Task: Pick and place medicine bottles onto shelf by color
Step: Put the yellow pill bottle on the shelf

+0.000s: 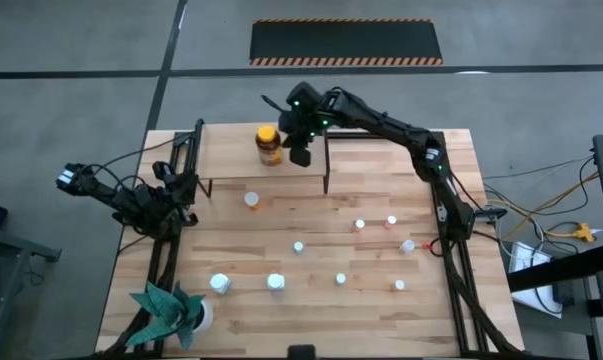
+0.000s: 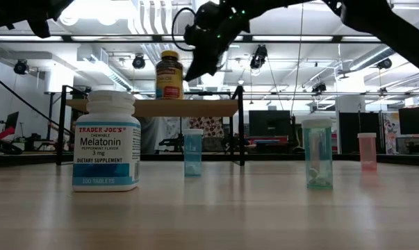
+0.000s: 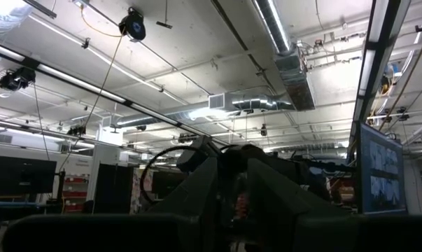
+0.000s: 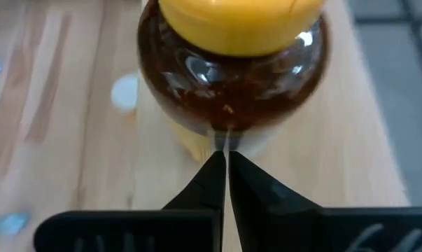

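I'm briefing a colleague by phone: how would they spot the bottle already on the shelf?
Look to the table's far edge for the small raised wooden shelf. On it stands the amber jar, with the shut right gripper just beside it. It alone has a yellow lid and is bigger than the bottles scattered on the tabletop.

light: bright ceiling strips (image 3: 270, 28) | glare: amber jar (image 4: 231, 84) | blur: near jar

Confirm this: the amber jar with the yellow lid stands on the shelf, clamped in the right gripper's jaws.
Not clamped. The amber jar does stand on the shelf, but the right wrist view shows the right gripper with its jaws shut together, empty, beside the jar.
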Robot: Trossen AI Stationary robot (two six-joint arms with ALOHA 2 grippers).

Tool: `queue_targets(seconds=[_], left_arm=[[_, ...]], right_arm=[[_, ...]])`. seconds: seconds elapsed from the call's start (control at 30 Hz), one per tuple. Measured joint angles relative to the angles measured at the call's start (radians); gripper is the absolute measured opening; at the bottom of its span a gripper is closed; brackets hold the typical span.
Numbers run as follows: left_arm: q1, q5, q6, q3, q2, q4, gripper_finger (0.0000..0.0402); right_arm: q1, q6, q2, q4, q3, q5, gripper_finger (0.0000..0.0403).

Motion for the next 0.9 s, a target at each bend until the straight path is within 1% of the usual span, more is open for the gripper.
queue_targets(seconds=[0.13,0.3,0.43,0.53,0.77,0.9], left_arm=[[0.000,0.000,0.000,0.000,0.000,0.000,0.0063],[0.000,0.000,0.000,0.000,0.000,0.000,0.0063],[0.000,0.000,0.000,0.000,0.000,0.001,0.0063],[0.000,0.000,0.000,0.000,0.000,0.006,0.0063],[0.000,0.000,0.000,0.000,0.000,0.006,0.0063],[0.000,0.000,0.000,0.000,0.000,0.006,0.0063]], right_arm=[[0.021,0.001,0.026,0.136,0.000,-0.003,0.0009],[0.039,-0.009,0.036,0.160,0.000,-0.004,0.0009],[0.048,0.016,0.046,0.327,-0.009,-0.003,0.0008],[0.057,0.009,0.048,0.397,-0.036,-0.003,0.0008],[0.057,0.012,0.047,0.390,-0.043,0.005,0.0008],[0.057,0.005,0.051,0.435,-0.075,0.089,0.0008]])
